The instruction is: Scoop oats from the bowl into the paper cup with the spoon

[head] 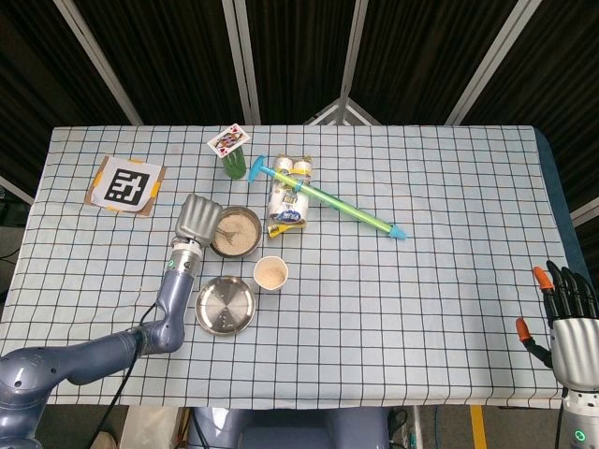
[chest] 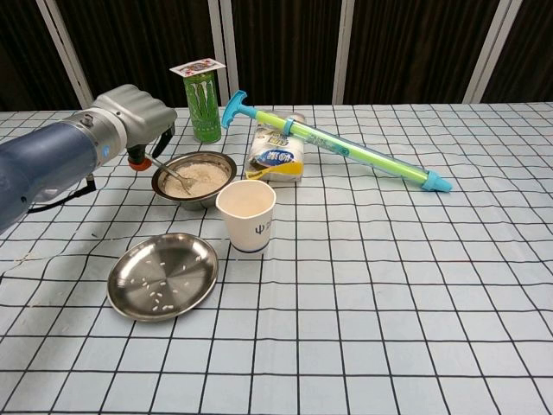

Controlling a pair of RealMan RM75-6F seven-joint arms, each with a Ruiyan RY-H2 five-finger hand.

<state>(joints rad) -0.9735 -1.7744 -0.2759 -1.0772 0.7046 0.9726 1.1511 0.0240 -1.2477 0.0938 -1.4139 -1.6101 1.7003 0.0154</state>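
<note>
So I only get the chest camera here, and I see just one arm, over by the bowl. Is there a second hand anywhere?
Observer: Yes. The head view shows the right hand just off the table's near right corner, fingers apart, holding nothing.
Operator: And is anything in the paper cup? I mostly see its side.
Observer: From above, the paper cup has an oat-coloured layer inside.
Operator: Anything further left that I miss?
Observer: A black-and-white marker card lies flat on the cloth, to the left of the left hand that holds the spoon.
</note>
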